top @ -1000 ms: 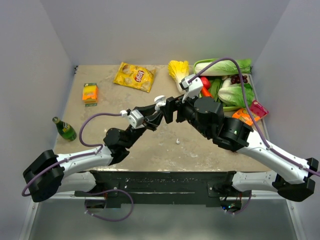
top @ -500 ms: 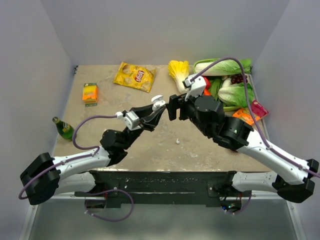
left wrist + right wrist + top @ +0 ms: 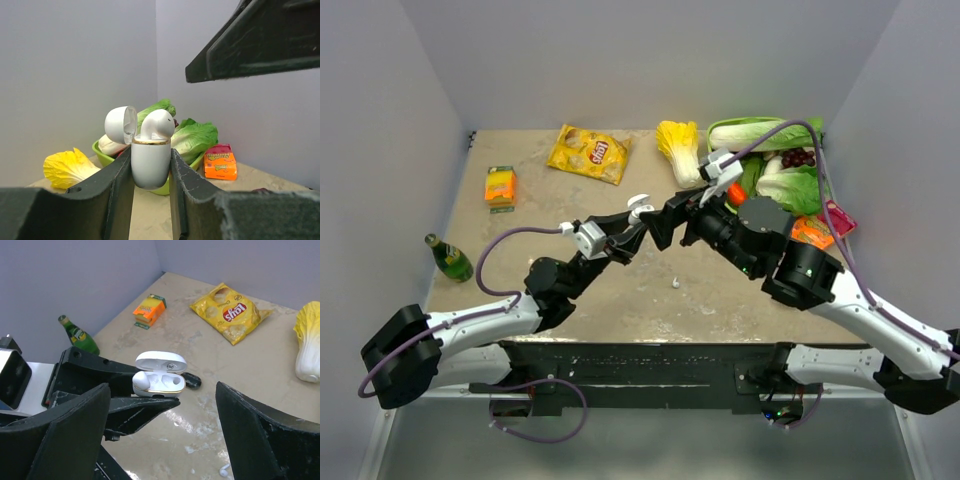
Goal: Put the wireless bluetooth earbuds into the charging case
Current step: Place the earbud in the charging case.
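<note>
The white charging case (image 3: 151, 162) stands upright with its lid flipped open, and my left gripper (image 3: 150, 156) is shut on its body. One white earbud (image 3: 157, 124) sits in the case's left socket (image 3: 140, 381); the right socket is empty. In the top view the case (image 3: 638, 208) is held above the table's middle by the left gripper (image 3: 636, 222). My right gripper (image 3: 665, 222) hovers just right of it, open, with nothing between its fingers (image 3: 75, 435). A second white earbud (image 3: 675, 283) lies loose on the table (image 3: 223, 471).
A chips bag (image 3: 588, 153), an orange box (image 3: 500, 186) and a green bottle (image 3: 449, 258) are at the left. A yellow cabbage (image 3: 678, 143), a green vegetable basket (image 3: 770, 215) and a candy packet (image 3: 807, 232) crowd the back right.
My right gripper has opened wider and moved slightly, still right beside the case. The left gripper still holds the case at about the same place.
</note>
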{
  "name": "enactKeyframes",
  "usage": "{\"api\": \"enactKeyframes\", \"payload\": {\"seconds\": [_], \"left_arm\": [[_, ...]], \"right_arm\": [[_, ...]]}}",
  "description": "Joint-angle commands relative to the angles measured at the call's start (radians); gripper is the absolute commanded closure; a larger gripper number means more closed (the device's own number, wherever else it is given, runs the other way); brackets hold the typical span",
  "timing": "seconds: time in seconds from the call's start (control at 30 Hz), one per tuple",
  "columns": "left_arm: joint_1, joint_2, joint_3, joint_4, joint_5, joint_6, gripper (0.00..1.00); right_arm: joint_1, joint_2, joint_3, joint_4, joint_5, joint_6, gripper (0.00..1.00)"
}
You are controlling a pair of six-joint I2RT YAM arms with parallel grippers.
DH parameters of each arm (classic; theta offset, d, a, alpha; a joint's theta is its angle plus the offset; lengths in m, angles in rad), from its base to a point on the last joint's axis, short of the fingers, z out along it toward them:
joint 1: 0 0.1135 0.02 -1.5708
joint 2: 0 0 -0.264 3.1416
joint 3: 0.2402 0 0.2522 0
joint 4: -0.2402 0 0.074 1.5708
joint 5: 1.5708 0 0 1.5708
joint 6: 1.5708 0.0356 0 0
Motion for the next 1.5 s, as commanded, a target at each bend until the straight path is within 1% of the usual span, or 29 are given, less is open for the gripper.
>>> {"api": "enactKeyframes", "payload": {"seconds": [0.0, 0.23, 0.67, 1.47], "left_arm": [[-0.001, 0.002, 0.033, 0.04, 0.012, 0.02, 1.0], [-0.001, 0.007, 0.03, 0.054, 0.036, 0.014, 1.0], [-0.001, -0.01, 0.024, 0.068, 0.047, 0.014, 1.0], [-0.001, -0.036, 0.024, 0.068, 0.045, 0.018, 1.0]], "right_arm": [[-0.004, 0.047, 0.053, 0.012, -0.014, -0.01, 0.11], [-0.004, 0.08, 0.059, -0.004, 0.03, -0.013, 0.11], [-0.004, 0.082, 0.04, -0.027, 0.098, -0.014, 0.12], [-0.004, 0.056, 0.013, -0.039, 0.122, -0.013, 0.12]]}}
